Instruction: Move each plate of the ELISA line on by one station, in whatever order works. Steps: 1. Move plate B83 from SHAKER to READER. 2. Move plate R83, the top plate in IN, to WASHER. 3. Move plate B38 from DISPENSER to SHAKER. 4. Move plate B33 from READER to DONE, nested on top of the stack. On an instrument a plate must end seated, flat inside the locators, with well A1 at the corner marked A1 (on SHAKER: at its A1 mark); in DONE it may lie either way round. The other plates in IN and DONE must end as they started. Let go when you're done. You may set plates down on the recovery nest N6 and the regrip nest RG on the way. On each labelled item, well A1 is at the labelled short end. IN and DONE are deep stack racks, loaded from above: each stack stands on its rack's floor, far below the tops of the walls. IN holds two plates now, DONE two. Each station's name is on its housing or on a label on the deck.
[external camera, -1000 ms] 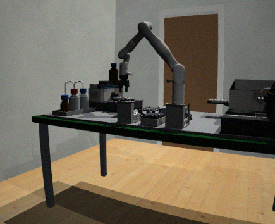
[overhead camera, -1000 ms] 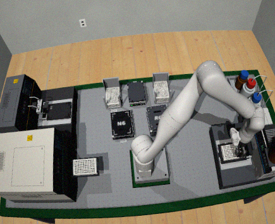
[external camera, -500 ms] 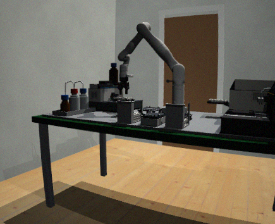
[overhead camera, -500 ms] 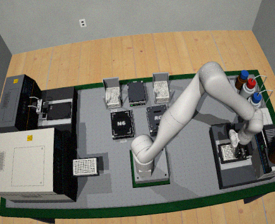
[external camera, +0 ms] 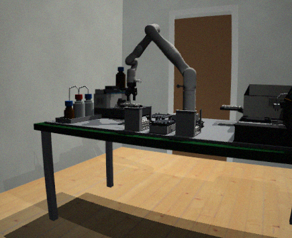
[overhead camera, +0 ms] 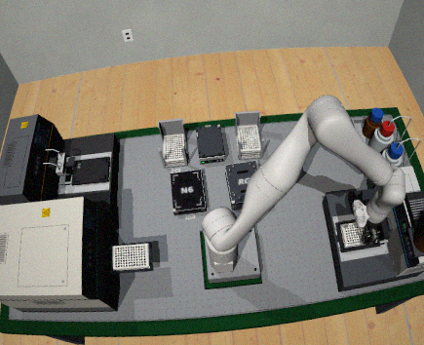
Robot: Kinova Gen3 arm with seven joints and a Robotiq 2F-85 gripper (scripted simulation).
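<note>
The gripper (overhead camera: 369,236) hangs spread and empty over a plate (overhead camera: 350,234) at the counter's (overhead camera: 293,253) right end. Another plate (overhead camera: 131,256) sits near left.

Open gripper (overhead camera: 369,235) above white plate (overhead camera: 350,234), right-side instrument (overhead camera: 341,270).

Four white well plates showed: two in the racks (overhead camera: 173,128) at the back edge, one (overhead camera: 132,256) front-left, one (overhead camera: 352,235) right. Three capped bottles (overhead camera: 384,134) stood back-right.

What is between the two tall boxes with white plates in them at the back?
In the top view, a dark, flat instrument sits between the left rack and the right rack.
</note>
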